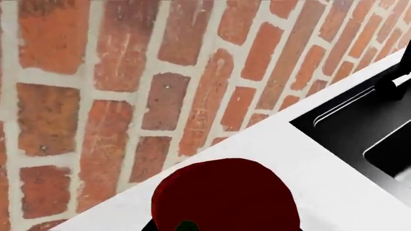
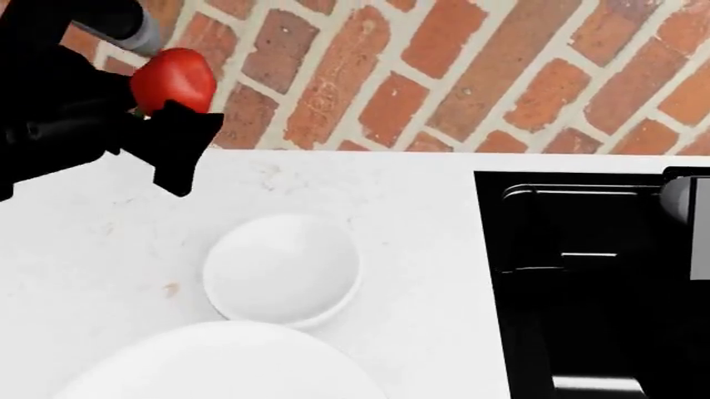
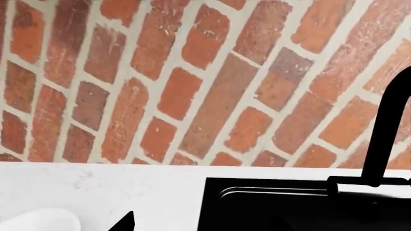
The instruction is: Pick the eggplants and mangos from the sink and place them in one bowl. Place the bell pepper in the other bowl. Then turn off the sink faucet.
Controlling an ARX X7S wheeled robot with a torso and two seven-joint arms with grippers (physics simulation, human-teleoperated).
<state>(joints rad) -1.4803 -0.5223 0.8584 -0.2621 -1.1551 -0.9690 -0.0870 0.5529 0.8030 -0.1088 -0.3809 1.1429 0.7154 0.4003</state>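
The left gripper (image 2: 166, 112) is a matte black, angular claw raised above the rear left part of the bench (image 2: 421, 216). It is closed around the bell pepper (image 2: 175, 79), a smooth, glossy red, rounded fruit that stands out above the black fingers against the brick wall (image 2: 444, 66). In the left wrist view the bell pepper (image 1: 224, 197) shows as a dark red dome with a small green stem patch at its base, over the white bench (image 1: 321, 183).

The right gripper is not clearly shown; only a small black point appears low in the right wrist view, so whether its claw is open or closed cannot be told.

The bench is a flat white surface with faint speckling and a small brownish mark near its left side. On it, toward the front, sits a small bowl (image 2: 283, 268): round, plain white, smooth and empty. Just beside it, at the front edge, lies the rim of a larger bowl (image 2: 222, 366), also plain white.

The sink (image 2: 588, 283) is a black rectangular basin set into the right side of the bench. A thin black faucet (image 3: 385, 139) rises at its rear edge.

The wall is of rough red-orange bricks with pale mortar joints. No writing or labels are legible.
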